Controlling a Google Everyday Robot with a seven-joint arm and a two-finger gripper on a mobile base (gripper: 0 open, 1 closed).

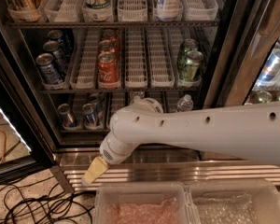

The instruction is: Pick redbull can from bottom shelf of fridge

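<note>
The fridge (pixel 23 111) stands open, with its ribbed steel base (pixel 186 171) at the bottom. On the bottom shelf (pixel 79 130), at the left, stand two slim blue-and-silver cans with silver tops. They look like redbull cans (pixel 89 115), and another can (pixel 65 115) is beside them. My white arm (pixel 200 132) crosses in front of the shelf from the right and hides its middle. My gripper (pixel 93 171) hangs low in front of the steel base, below the cans and slightly to their right, and touches nothing.
The middle rack holds dark-blue soda cans (pixel 49 69), red cola cans (pixel 107 64) and green cans (pixel 190 62). A small water bottle (pixel 184 102) stands at the bottom right. Clear plastic bins (pixel 144 204) lie below the arm. Black cables (pixel 32 204) lie on the floor at the left.
</note>
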